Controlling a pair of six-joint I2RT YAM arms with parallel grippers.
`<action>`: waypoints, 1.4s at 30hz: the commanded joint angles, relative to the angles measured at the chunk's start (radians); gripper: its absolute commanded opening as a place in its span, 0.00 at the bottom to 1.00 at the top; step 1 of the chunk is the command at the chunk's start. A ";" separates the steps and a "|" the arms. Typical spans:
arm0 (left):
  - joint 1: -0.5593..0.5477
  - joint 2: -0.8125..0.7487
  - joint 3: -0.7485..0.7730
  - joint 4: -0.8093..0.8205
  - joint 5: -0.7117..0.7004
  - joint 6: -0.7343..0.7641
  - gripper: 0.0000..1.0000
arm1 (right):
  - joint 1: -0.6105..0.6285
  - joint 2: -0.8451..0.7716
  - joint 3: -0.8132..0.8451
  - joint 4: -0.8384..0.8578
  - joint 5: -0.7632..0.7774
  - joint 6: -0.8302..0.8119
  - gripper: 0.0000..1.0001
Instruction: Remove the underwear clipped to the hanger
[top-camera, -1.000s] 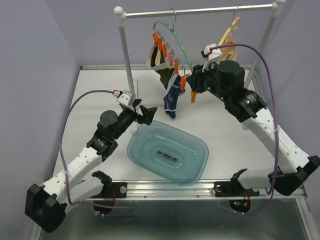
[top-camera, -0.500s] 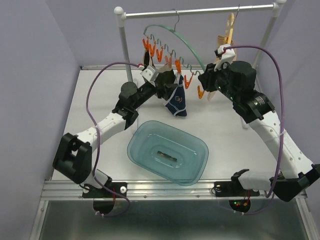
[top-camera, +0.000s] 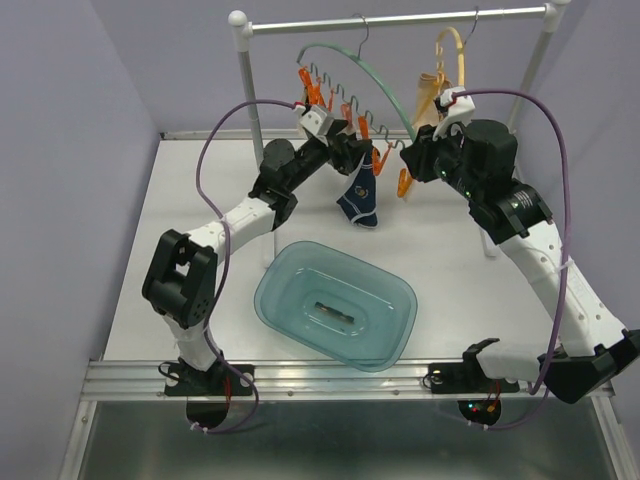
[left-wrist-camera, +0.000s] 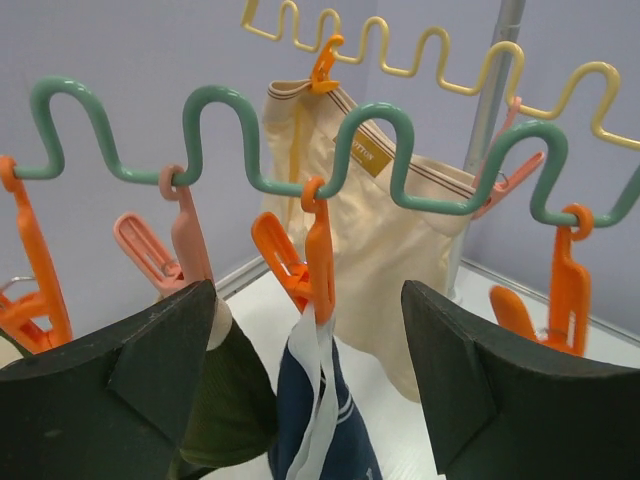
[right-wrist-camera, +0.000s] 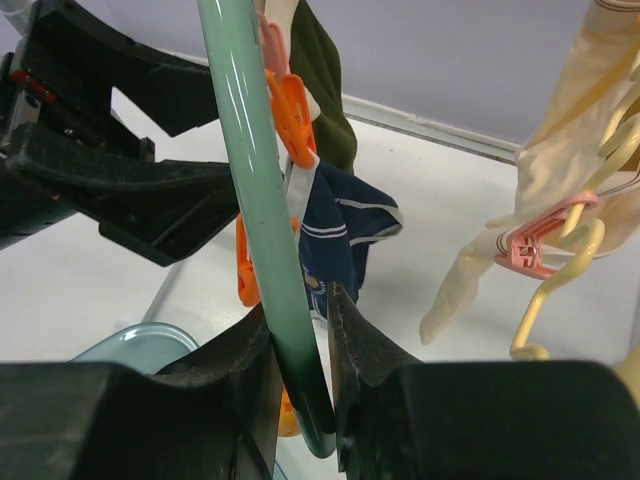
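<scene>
Standing next to this thing right now. There's a white table (top-camera: 200, 190) with a clothes rack (top-camera: 250, 90) at the back and a teal tub (top-camera: 268, 290) sitting out front. Two wavy hangers hang on the rail, a green hanger (right-wrist-camera: 248, 180) and a yellow hanger (right-wrist-camera: 556, 283) behind it.

The big beige underwear (left-wrist-camera: 390, 230) is pegged to the yellow one. The right gripper (right-wrist-camera: 300, 340) is clamped tight around the green hanger's bar. The left gripper (left-wrist-camera: 310, 370) is up at the same hanger with its fingers spread wide apart, gripping nothing.

The navy brief (left-wrist-camera: 325, 430) dangles between those fingers, pinched at the top by an orange clip (left-wrist-camera: 318, 250). The olive underwear (left-wrist-camera: 235, 400) hangs just beside it, half hidden behind one finger. All three are clipped up, well above the tub.
</scene>
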 joint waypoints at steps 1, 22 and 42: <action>0.006 0.028 0.087 0.070 0.013 0.006 0.86 | -0.019 -0.012 -0.020 0.058 -0.002 0.015 0.26; 0.017 0.155 0.266 0.056 0.124 -0.029 0.62 | -0.030 -0.023 -0.040 0.070 -0.019 0.024 0.25; 0.026 0.017 0.150 0.030 0.101 -0.002 0.86 | -0.042 -0.019 -0.037 0.076 -0.046 0.006 0.32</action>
